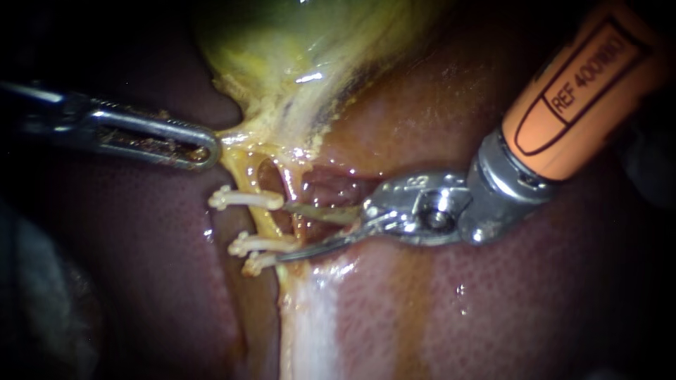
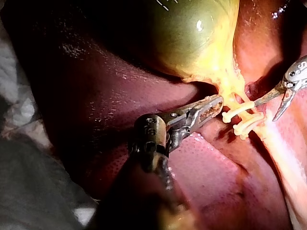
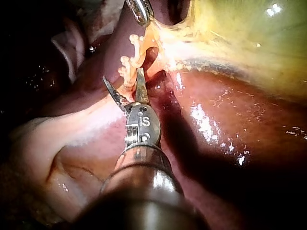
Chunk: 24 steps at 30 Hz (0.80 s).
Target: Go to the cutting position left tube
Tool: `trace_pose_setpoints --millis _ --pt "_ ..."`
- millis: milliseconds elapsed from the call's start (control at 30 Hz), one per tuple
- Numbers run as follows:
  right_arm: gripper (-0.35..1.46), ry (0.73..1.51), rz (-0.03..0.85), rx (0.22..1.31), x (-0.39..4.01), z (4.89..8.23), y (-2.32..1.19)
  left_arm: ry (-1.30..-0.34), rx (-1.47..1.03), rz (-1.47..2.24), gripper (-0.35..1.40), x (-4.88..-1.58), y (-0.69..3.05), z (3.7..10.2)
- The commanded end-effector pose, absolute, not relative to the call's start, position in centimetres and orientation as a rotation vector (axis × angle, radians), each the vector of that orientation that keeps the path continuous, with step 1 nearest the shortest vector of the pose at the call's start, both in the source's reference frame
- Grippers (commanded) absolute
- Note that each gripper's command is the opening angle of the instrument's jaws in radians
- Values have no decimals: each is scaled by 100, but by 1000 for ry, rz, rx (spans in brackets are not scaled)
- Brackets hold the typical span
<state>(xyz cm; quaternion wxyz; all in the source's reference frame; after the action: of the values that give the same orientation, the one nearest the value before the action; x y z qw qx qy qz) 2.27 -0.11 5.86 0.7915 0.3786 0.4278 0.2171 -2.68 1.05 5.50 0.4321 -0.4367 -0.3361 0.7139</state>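
Observation:
The yellow left tube (image 1: 262,219) runs down from the gallbladder (image 1: 296,42) neck and carries three white clips (image 1: 243,199), one above and two below. My right instrument (image 1: 285,232) comes in from the upper right on an orange shaft. Its blades are open, with their tips at the tube's right side around the stretch between the upper clip and the lower clips. In the right wrist view the open blades (image 3: 122,79) straddle the clipped tube (image 3: 130,64). My left instrument (image 1: 204,151) is shut on yellow tissue at the gallbladder neck and holds it to the left.
A second, thinner tube (image 1: 290,184) lies just right of the left tube, with a small window between them. Dark red liver (image 1: 493,302) surrounds the site. A pale band of tissue (image 1: 310,317) runs down from the clips.

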Motion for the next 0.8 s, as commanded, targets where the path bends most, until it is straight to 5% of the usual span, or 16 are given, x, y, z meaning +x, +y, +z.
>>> trace_pose_setpoints --millis 33,800 --pt "123 920 467 814 229 587 -12 -838 -1089 1780 -35 -268 105 549" --pt "125 915 450 817 237 618 -13 -838 -1089 1780 -35 -267 104 549"
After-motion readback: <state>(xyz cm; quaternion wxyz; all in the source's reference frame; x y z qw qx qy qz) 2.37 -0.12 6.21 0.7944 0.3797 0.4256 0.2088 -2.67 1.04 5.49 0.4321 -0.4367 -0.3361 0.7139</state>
